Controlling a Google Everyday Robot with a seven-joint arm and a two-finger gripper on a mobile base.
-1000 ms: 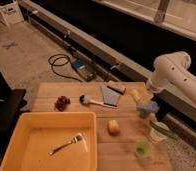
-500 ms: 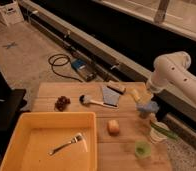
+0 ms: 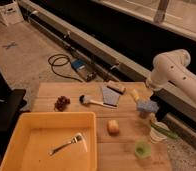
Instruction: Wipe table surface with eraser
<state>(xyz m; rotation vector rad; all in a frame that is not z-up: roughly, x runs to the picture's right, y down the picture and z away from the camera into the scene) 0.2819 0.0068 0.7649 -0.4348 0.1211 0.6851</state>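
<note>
The eraser (image 3: 116, 87), a small tan block with a dark face, lies at the far edge of the wooden table surface (image 3: 126, 135), touching the top of a blue-grey flat sheet (image 3: 110, 95). My white arm (image 3: 169, 70) reaches in from the right and bends down toward the table's far right corner. Its gripper (image 3: 140, 98) hangs open just right of the eraser and sheet, high above a blue sponge-like block (image 3: 147, 107). I see nothing held in it.
A yellow tray (image 3: 26, 125) holding a fork (image 3: 66, 145) fills the near left. On the planks lie dark grapes (image 3: 62, 103), a brush (image 3: 91, 101), a peach-coloured fruit (image 3: 112, 127), a green cup (image 3: 142, 148) and a white cup (image 3: 160, 132). A cable lies on the floor behind.
</note>
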